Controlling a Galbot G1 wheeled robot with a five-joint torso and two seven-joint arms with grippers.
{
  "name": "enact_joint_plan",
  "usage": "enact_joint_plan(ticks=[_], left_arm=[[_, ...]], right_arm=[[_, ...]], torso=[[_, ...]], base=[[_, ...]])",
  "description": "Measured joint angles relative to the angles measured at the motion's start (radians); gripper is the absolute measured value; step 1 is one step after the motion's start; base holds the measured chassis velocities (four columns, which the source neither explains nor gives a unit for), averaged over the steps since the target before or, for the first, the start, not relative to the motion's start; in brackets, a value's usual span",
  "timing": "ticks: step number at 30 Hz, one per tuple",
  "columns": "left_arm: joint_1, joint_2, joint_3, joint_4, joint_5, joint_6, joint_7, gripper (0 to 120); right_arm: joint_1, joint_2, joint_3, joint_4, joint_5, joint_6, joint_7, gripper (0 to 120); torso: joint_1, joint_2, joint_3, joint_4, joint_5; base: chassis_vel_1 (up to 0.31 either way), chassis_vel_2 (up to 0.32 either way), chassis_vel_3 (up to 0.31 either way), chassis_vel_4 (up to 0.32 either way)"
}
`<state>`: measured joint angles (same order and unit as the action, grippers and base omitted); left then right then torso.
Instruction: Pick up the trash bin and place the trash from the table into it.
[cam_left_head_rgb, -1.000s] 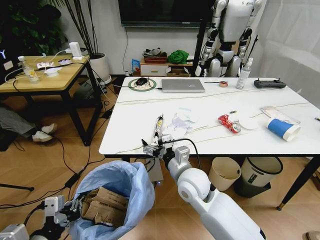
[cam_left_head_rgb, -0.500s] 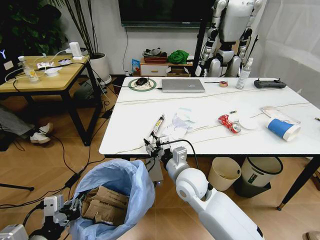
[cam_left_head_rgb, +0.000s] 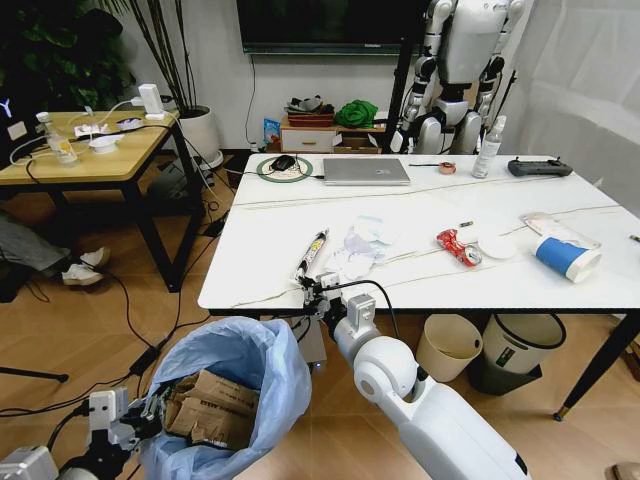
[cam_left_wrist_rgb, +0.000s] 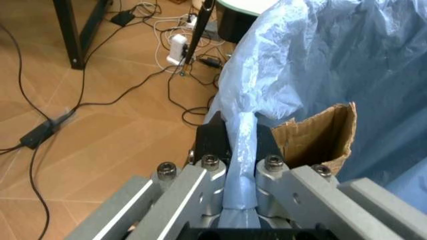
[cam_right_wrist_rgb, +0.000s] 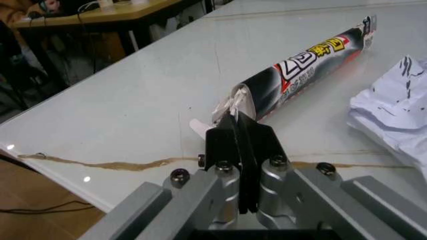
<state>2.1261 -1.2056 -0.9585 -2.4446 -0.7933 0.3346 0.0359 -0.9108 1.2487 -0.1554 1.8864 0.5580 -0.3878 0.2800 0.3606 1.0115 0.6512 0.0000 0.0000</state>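
Note:
The trash bin (cam_left_head_rgb: 235, 365), lined with a bulging light-blue bag (cam_left_wrist_rgb: 320, 60), hangs low at my left. My left gripper (cam_left_head_rgb: 150, 408) (cam_left_wrist_rgb: 237, 145) is shut on a bunched fold of the bag at the rim. Brown cardboard (cam_left_head_rgb: 215, 410) (cam_left_wrist_rgb: 320, 132) lies inside. At the table's (cam_left_head_rgb: 270, 225) front edge my right gripper (cam_left_head_rgb: 312, 288) (cam_right_wrist_rgb: 239, 125) is shut on the crimped near end of a long black wrapper (cam_left_head_rgb: 313, 253) (cam_right_wrist_rgb: 307, 60) that lies flat. Crumpled tissues (cam_left_head_rgb: 352, 258) (cam_right_wrist_rgb: 393, 110), a crushed red can (cam_left_head_rgb: 458, 246) and a blue-white cup (cam_left_head_rgb: 566, 258) lie farther right.
A silver laptop (cam_left_head_rgb: 366, 171) and a spray bottle (cam_left_head_rgb: 488, 148) stand at the table's far side. A cream bin (cam_left_head_rgb: 448, 346) and a white bin (cam_left_head_rgb: 520, 350) sit under the table. A wooden table (cam_left_head_rgb: 80, 150) stands to the left, with cables on the floor (cam_left_wrist_rgb: 100, 90).
My right gripper has come down a little and closed at the table's front edge, and the wrapper's near end has swung left with it. The left gripper and the bin have stayed put.

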Motion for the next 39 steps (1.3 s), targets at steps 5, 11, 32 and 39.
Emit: enact_joint_plan(ticks=[5,11,32,39], left_arm=[[-0.001,0.004,0.002,-0.001,-0.002,0.001,-0.001,0],[-0.003,0.008,0.002,-0.003,-0.007,0.002,-0.001,0],[-0.036,0.007,0.028,0.036,-0.013,0.005,-0.010,0],[-0.054,0.011,0.030,0.046,-0.036,0.005,-0.015,0]], right_arm=[[0.000,-0.012,0.010,0.002,-0.005,0.009,-0.006,0],[-0.035,-0.069,0.029,0.045,-0.006,0.009,-0.010,0],[-0.063,-0.172,0.073,0.200,0.042,0.029,-0.015,0],[-0.058,-0.224,0.050,0.275,0.093,0.103,-0.080,0]], torso=[[0.000,0.000,0.000,0.0001,0.0000],[0.000,0.000,0.000,-0.0001,0.0001],[0.000,0.000,0.000,0.0001,0.0000],[0.000,0.000,0.000,-0.0001,0.0000]], base=[[0.000,0.000,0.000,0.000],[0.000,0.000,0.000,0.000],[0.000,0.000,0.000,0.000],[0.000,0.000,0.000,0.000]])
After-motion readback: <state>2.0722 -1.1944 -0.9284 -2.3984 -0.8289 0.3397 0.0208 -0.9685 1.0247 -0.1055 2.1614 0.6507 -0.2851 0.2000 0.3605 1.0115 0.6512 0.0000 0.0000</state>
